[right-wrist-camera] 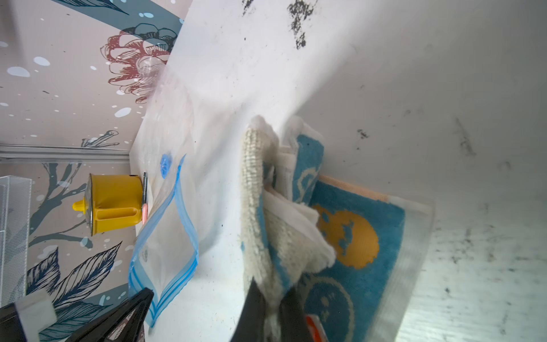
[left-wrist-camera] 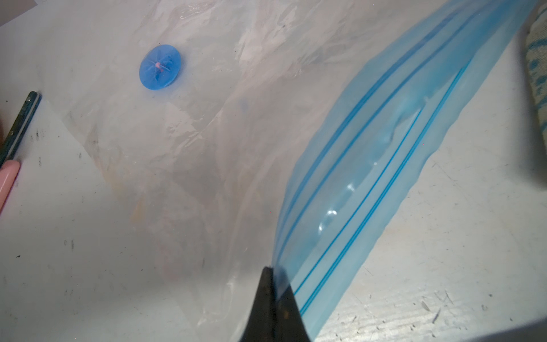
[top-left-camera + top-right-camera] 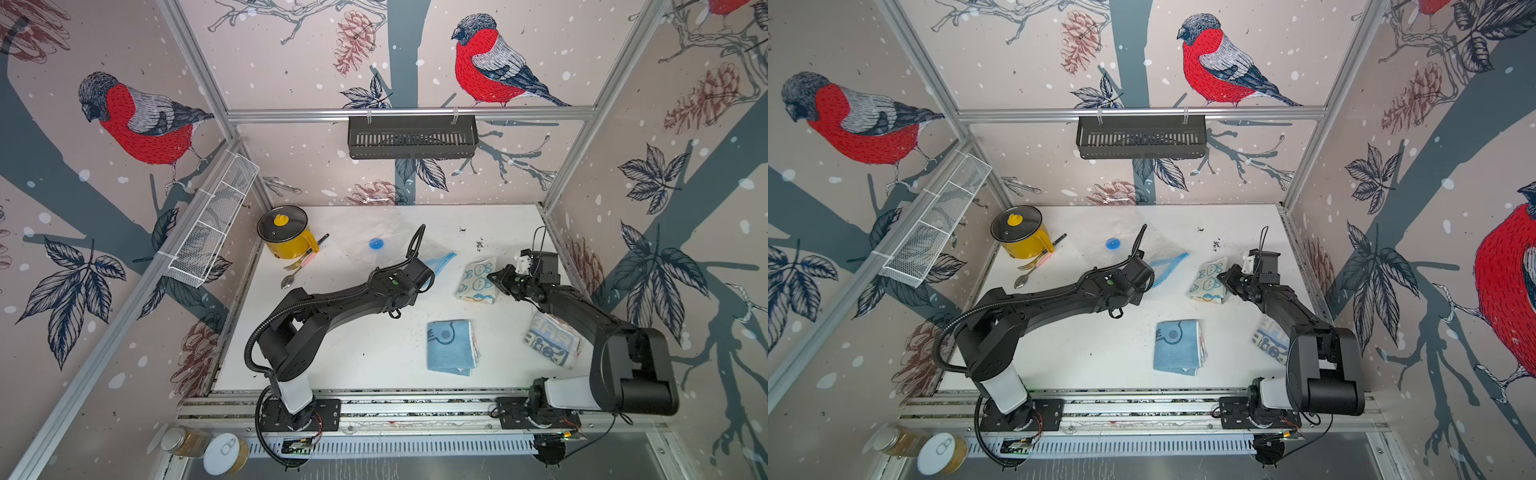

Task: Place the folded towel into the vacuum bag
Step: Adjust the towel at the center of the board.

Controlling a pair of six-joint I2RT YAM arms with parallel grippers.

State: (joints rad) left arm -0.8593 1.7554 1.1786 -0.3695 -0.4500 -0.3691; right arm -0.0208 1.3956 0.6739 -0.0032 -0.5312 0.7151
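Two claws pinch tight. The left claw (image 2: 273, 284) holds the vacuum bag (image 3: 390, 235) by its zip edge (image 2: 370, 177), far on the table (image 3: 365, 357). The right claw (image 1: 272, 296) grips the folded towel (image 3: 478, 278) just right of it.

The vacuum bag (image 2: 207, 133) is clear, crinkly, glossy plastic, the folded towel (image 1: 251, 183) nubby looped cloth, the table (image 2: 444, 237) matt and scuffed.

Black left arm (image 3: 332, 297), black right arm (image 3: 582, 311), white sleeves (image 3: 293, 392) near bases, green dots (image 3: 396, 281) at wrists, ribbed hose (image 3: 252, 338) on left, black base plates (image 3: 328, 415).
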